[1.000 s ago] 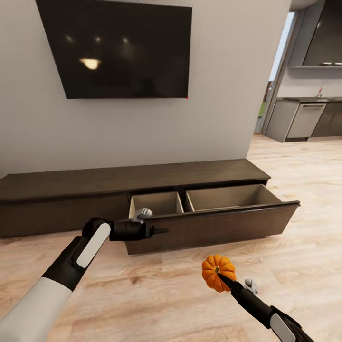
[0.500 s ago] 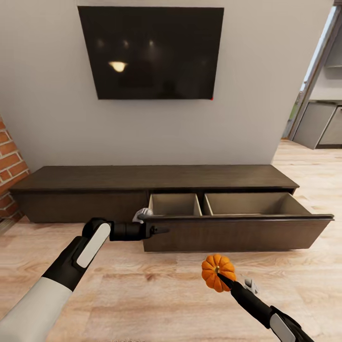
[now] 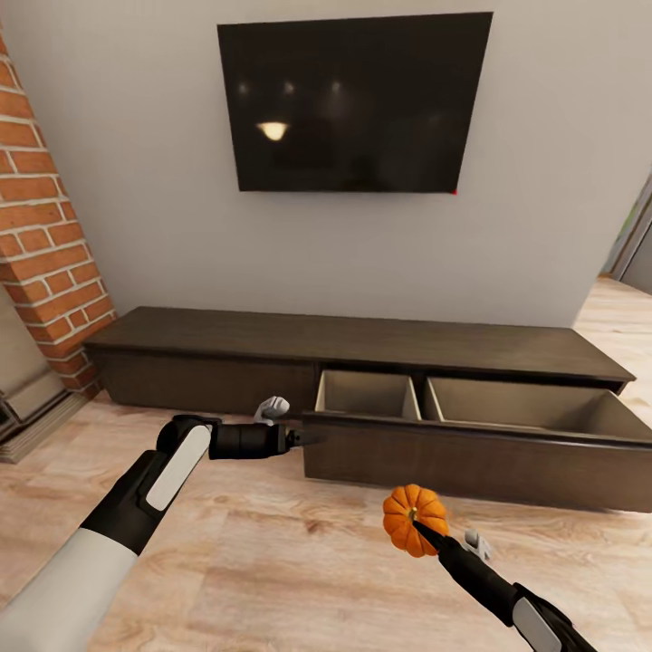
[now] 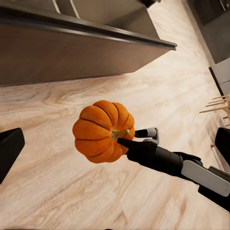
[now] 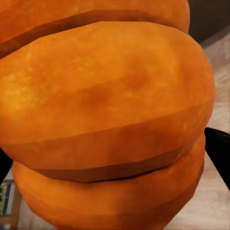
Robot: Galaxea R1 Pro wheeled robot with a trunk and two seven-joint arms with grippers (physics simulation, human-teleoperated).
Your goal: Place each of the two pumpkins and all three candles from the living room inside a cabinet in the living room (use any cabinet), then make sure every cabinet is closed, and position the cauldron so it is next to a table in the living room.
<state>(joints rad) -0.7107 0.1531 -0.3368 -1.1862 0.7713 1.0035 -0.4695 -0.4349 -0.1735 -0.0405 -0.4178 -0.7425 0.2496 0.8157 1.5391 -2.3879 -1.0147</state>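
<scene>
Brick wall (image 3: pixel 45 226) at far left, then the left hand (image 3: pixel 303 439), stretched level toward the open drawer's (image 3: pixel 471 430) left corner on the dark cabinet (image 3: pixel 272 335); whether its fingers are spread, I cannot tell. Further right, the pumpkin (image 3: pixel 415 519) sits clamped at the tip of the right hand (image 3: pixel 426 530), above the wood floor (image 3: pixel 272 580), in front of the drawer. Its stem end faces up toward the head camera, ribbed side toward the hand.

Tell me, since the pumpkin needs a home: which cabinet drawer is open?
The right-hand drawer of the cabinet, pulled out with two compartments showing. The left front sits flush. The right gripper holds the pumpkin before it.
</scene>
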